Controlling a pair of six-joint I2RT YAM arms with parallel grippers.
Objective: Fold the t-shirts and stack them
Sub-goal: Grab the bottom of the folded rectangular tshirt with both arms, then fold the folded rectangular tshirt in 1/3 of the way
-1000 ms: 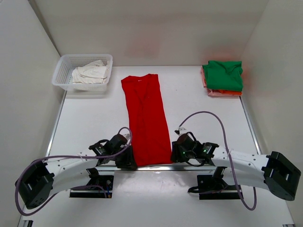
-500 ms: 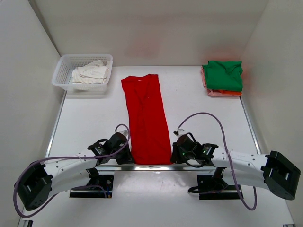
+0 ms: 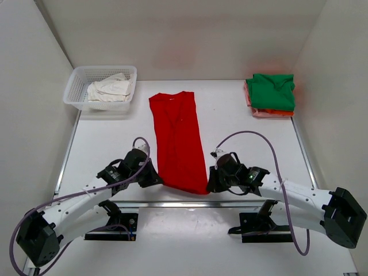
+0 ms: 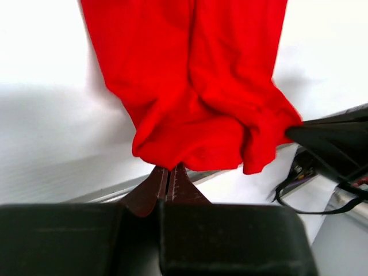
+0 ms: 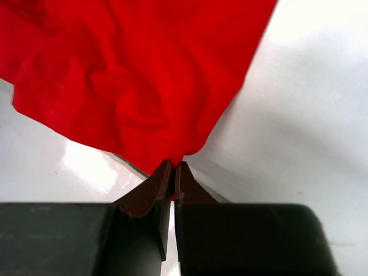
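My left gripper (image 4: 168, 173) and right gripper (image 5: 173, 168) clamp the bright red fabric t-shirt (image 3: 179, 141) by its near hem, cross-fold pending; green fabric t-shirt (image 3: 271, 91) is stacked, crumpled off-white t-shirt (image 3: 109, 89) waits in white plastic mesh basket (image 3: 72, 89).

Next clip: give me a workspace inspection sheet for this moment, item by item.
Surface: white tabletop, flat.
Job's things: long bright red t-shirt at centre, near hem bunched; folded green t-shirt on a salmon-pink t-shirt, far right; off-white t-shirt crumpled in the basket.
Clutter: white plastic mesh basket, far left corner.
Grippers: left gripper and right gripper each shut on a near corner of the red shirt.
Cables: purple cables, one looping above each arm.
Surroundings: plain white walls on three sides.
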